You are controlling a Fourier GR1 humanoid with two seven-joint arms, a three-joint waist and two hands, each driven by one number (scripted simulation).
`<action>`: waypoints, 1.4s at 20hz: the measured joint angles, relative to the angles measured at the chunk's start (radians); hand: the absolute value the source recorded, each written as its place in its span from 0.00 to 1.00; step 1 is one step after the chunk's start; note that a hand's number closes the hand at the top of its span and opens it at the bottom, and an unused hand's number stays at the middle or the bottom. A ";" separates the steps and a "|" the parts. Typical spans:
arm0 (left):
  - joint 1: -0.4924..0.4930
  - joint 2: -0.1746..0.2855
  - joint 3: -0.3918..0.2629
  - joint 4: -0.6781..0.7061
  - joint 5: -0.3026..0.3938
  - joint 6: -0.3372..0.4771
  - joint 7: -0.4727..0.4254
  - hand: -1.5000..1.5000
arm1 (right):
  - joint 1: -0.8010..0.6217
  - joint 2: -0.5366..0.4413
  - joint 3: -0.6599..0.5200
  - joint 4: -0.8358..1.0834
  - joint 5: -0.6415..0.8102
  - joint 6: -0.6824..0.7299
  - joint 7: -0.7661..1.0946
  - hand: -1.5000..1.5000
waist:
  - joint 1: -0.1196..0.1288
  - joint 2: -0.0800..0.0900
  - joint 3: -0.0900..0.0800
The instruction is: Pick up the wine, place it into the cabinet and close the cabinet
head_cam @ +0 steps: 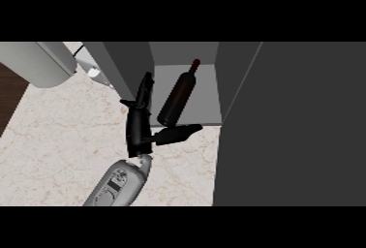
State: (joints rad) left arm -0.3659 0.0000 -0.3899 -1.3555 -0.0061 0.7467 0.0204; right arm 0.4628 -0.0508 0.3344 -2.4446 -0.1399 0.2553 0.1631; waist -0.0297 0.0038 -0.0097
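The left hand [138,130] is open, with fingers [145,89] extended straight along the left front edge of the cabinet [204,82] and the thumb [177,134] spread out just in front of the cabinet's opening, the grey forearm [118,186] trailing back across the desk [57,140]. The wine bottle [177,94] is inside the cabinet, free of the hand; its base is near the cabinet's front edge, close to the thumb, its neck points toward the cabinet's back, and whether it stands or lies cannot be determined. The cabinet door [293,126] is swung open on the cabinet's right side.
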 measured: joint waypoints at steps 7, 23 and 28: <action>0.106 0.034 -0.033 -0.145 0.079 -0.141 -0.125 0.00 | -0.006 -0.007 0.005 -0.026 0.034 -0.044 0.044 0.00 | 0.022 -0.004 0.005; 0.419 0.280 0.045 -0.524 0.267 -0.484 -0.188 1.00 | -0.011 -0.118 0.001 -0.041 0.057 0.028 0.096 1.00 | 0.031 -0.007 0.010; 0.492 0.339 0.093 -0.561 0.342 -0.600 -0.219 1.00 | 0.019 -0.197 -0.012 -0.041 0.063 0.115 0.062 1.00 | 0.028 -0.007 0.009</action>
State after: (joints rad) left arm 0.1266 0.3386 -0.2970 -1.9162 0.3362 0.1465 -0.1981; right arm 0.4817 -0.2480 0.3229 -2.4855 -0.0770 0.3706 0.2252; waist -0.0014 -0.0030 -0.0009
